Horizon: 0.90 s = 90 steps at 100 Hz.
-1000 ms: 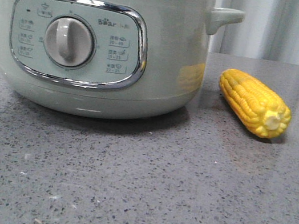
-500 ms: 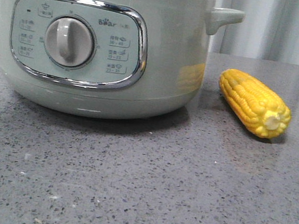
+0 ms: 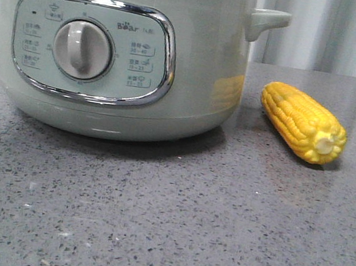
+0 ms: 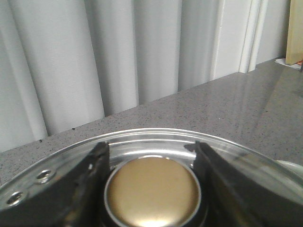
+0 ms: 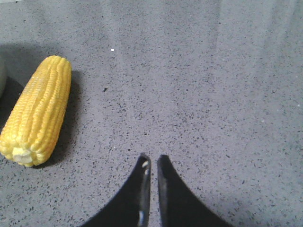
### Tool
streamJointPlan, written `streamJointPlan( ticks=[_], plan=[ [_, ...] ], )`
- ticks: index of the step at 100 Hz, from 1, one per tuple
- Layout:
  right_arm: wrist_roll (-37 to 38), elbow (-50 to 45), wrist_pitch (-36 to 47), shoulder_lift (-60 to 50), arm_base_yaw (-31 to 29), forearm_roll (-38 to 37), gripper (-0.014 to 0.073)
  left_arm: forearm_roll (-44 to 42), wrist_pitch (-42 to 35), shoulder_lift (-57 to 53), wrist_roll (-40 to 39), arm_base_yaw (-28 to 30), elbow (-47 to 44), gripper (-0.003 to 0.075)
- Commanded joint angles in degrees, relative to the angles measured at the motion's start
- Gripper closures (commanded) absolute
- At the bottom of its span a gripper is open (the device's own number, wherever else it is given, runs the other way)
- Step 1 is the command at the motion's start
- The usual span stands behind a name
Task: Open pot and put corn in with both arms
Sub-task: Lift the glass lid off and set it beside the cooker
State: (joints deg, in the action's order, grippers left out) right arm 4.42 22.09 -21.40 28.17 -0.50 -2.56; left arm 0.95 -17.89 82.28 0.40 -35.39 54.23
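1. The counter (image 3: 215, 236) is a dark grey speckled stone-like surface with a dull sheen; pale flecks and small crumbs dot it near the front edge.
2. Behind it hang pale grey-white pleated curtains (image 4: 118, 56), and the left wrist view catches a pale wooden edge (image 4: 294, 30) at the far corner of the counter.
3. The pot (image 3: 196, 67) carries the word "Bear" above the grey dial (image 3: 82, 49) inside a chrome-framed panel; the small labels around the dial are too fine to read.
4. The pot is large, round and pale sage-green, with a side handle (image 3: 267, 21) and a steel rim. It stands on the left of the counter, and the glass lid (image 4: 156, 142) is on it.
5. The corn (image 3: 302, 122) lies on its side on the counter just to the right of the pot, apart from it, with its pale cut end towards the camera. Its yellow glow reflects on the pot's wall.
6. The left gripper (image 4: 150, 156) sits over the lid, its dark fingers (image 4: 94, 165) on either side of the brass-coloured knob (image 4: 151, 191); whether they press it I cannot tell.
7. The right gripper (image 5: 151, 163) hangs above bare counter beside the corn (image 5: 37, 111), its fingertips nearly together with only a thin slit between them, holding nothing.
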Motion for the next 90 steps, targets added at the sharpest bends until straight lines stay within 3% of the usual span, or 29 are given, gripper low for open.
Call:
streamJointPlan(
  ticks=[1,48,73,90],
  plan=[
    [-0.2,1.5,4.8,0.7,-0.1,-0.1,0.0640,-0.1,-8.6,-3.8,0.4,-0.2,1.9,0.0741],
    [-0.2,1.5,4.8,0.7,-0.1,-0.1,0.0640,-0.1,-8.3,-15.8,3.3,1.8,1.9,0.0741],
    [-0.2,1.5,4.8,0.7,-0.1,-0.1,0.0640,-0.1,7.6,-26.8,7.8,12.0,1.8,0.0741],
    [-0.2,1.5,5.3,0.7,-0.1,-0.1,0.0640,-0.1,11.6,-32.5,7.8,20.4,-1.2,0.0741]
  ],
)
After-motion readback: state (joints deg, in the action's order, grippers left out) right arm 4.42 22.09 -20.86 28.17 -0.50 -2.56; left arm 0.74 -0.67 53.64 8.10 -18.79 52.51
